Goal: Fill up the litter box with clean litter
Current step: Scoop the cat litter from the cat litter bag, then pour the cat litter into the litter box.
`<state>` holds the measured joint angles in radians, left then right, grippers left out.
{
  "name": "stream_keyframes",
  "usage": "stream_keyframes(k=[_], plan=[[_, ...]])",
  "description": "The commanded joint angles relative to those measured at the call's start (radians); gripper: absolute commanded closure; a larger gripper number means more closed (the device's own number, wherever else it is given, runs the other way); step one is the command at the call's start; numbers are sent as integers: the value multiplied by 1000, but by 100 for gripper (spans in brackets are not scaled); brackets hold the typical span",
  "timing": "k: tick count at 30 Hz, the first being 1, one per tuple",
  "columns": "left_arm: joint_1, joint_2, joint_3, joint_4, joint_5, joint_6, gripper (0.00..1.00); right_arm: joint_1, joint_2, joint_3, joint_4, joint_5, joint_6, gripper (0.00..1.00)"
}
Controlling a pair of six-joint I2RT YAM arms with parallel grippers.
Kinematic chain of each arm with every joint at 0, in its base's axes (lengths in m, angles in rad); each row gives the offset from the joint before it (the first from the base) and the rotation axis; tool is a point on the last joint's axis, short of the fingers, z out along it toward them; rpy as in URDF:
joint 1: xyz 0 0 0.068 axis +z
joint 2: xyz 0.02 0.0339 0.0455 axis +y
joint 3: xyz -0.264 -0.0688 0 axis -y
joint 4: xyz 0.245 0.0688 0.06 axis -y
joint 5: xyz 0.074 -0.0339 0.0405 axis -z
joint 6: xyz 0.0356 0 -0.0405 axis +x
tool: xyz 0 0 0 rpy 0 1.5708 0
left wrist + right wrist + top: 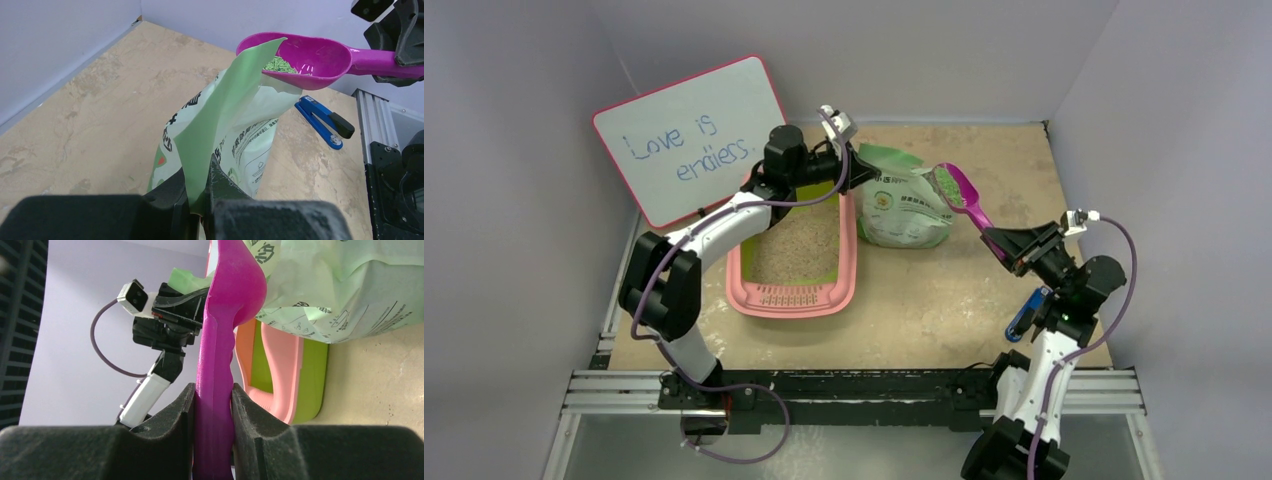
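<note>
Magenta scoop (959, 190) carries a small heap of green litter (278, 64) above the bag (902, 205) mouth, with the right pincer (213, 400) clamped on its handle. The left pincer (200, 175) is pinched tight on the bag's flap (225, 100), holding it up. The box (792, 308) sits on the counter (944, 300) just left of the bag, beige granules (796, 250) inside. Best done level: carry the bowl leftward, clear of the flap, and tip only once over the box. The right arm reaches up and forward-left; the left arm stretches along the box to its far end.

Pink litter box (792, 297); clean litter (947, 183) in scoop (969, 203).
</note>
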<state>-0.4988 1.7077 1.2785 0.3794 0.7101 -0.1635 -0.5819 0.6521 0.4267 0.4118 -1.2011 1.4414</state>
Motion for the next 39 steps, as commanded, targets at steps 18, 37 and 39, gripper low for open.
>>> stream_keyframes(k=[18, 37, 39], plan=[[22, -35, 70, 87, -58, 40, 100, 69, 15, 118, 35, -76, -5, 100], [22, -23, 90, 52, -90, 64, 100, 198, 4, 281, -548, -92, -424, 100], [22, -25, 88, 50, -89, 63, 100, 210, 3, 278, -557, -91, -426, 100]])
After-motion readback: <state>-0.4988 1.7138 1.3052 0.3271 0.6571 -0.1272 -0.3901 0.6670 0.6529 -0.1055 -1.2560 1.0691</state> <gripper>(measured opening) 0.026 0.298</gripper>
